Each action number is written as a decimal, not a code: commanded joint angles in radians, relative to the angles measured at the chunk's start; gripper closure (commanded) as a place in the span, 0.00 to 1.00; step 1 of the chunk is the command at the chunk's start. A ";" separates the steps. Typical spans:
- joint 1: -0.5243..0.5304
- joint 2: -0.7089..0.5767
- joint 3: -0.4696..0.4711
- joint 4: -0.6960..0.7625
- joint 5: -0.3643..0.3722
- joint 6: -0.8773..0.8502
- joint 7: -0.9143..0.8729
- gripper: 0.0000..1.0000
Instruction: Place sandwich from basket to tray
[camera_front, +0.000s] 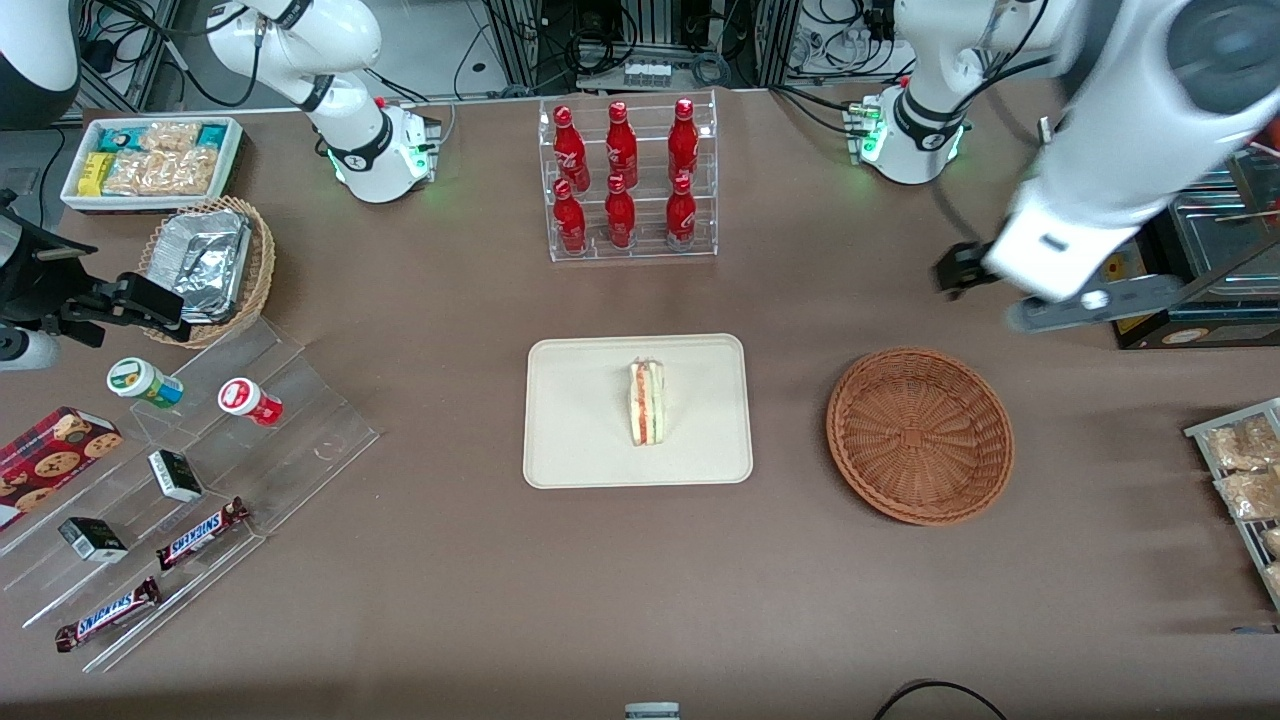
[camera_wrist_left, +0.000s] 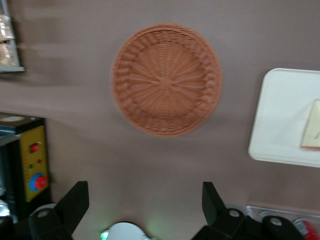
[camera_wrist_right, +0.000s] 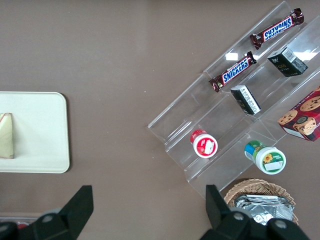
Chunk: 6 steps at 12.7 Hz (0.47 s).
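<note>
Sandwich (camera_front: 647, 402) lies on its side near the middle of the tray (camera_front: 580, 450), well apart from the claw (camera_wrist_left: 145, 200). Basket (camera_front: 920, 434) holds nothing, sits on the worktop (camera_front: 450, 290) below and just ahead of the claw. Claw open, empty, raised clear. Judged: placement done; nothing left but parking.

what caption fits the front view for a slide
Sandwich rests on the tray, basket empty, open claw raised above the table.
</note>
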 joint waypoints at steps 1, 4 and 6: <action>0.109 -0.089 -0.008 -0.082 -0.042 0.001 0.165 0.00; 0.123 -0.129 0.073 -0.090 -0.061 -0.021 0.246 0.00; 0.120 -0.135 0.105 -0.084 -0.061 -0.028 0.247 0.00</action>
